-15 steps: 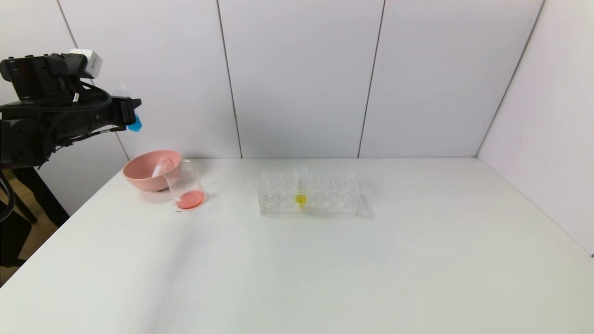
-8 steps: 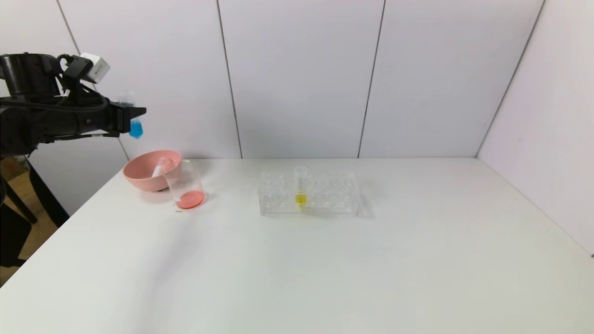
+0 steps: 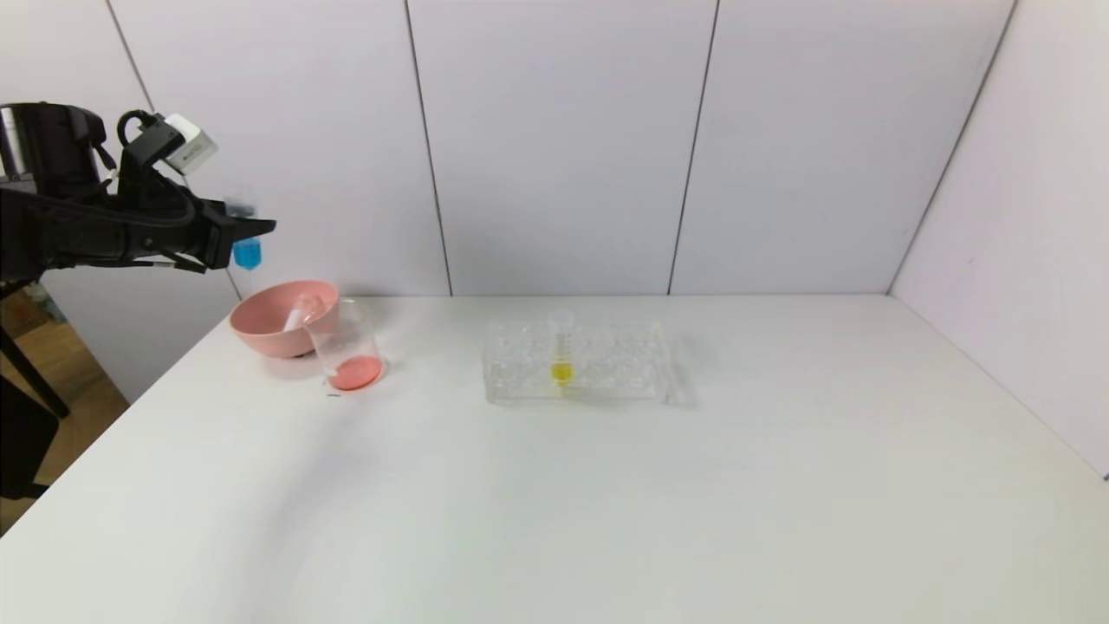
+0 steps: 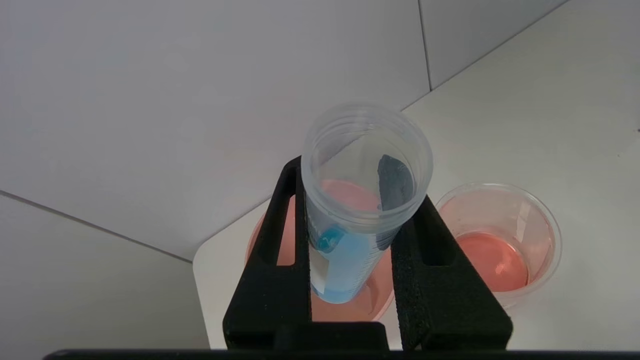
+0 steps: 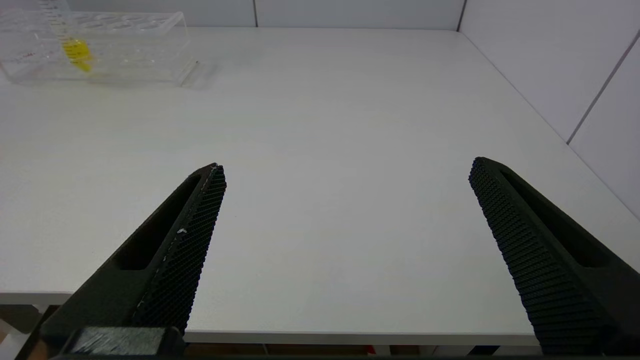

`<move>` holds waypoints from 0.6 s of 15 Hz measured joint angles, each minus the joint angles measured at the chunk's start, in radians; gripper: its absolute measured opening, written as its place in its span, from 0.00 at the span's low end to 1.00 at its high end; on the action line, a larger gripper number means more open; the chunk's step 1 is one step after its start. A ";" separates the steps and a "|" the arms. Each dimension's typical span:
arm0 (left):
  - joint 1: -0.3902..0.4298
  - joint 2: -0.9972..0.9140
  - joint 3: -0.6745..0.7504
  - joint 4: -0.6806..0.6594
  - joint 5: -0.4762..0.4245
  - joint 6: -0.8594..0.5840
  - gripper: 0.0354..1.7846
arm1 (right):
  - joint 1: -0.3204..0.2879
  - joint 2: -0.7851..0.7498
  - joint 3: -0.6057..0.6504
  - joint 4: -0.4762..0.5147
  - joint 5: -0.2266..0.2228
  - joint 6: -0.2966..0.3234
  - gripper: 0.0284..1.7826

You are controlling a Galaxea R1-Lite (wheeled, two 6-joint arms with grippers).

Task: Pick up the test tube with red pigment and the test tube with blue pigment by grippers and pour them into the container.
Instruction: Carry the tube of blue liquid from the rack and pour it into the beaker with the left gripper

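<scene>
The test tube with blue pigment (image 3: 246, 247) hangs roughly upright in the air, high above the table's far left corner, with my left gripper (image 3: 253, 229) shut on it. In the left wrist view the two black jaws press its sides (image 4: 350, 260) and blue liquid fills its rounded bottom, above the pink bowl (image 4: 376, 306). The container (image 3: 346, 348), a clear beaker, stands beside the bowl with red liquid in its bottom (image 4: 492, 260). No tube holding red pigment is in view. My right gripper (image 5: 347, 170) stands open over the table's near edge, holding nothing.
The pink bowl (image 3: 275, 319) sits at the far left with a clear tube (image 3: 300, 314) lying in it. A clear rack (image 3: 598, 368) at the table's middle back holds a yellow-liquid tube (image 3: 561, 354). White wall panels rise behind and to the right.
My left wrist has rolled and its jaws have edged right. The blue tube has swung from a slant to nearly upright, its blue end now lower.
</scene>
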 joint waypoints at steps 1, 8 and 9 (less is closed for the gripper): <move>0.001 0.002 -0.011 0.029 -0.003 0.032 0.25 | 0.000 0.000 0.000 0.000 0.000 0.000 1.00; 0.002 0.011 -0.076 0.153 -0.009 0.154 0.25 | 0.000 0.000 0.000 0.000 0.000 0.000 1.00; 0.001 0.014 -0.076 0.157 -0.009 0.154 0.25 | 0.000 0.000 0.000 0.000 0.000 0.000 1.00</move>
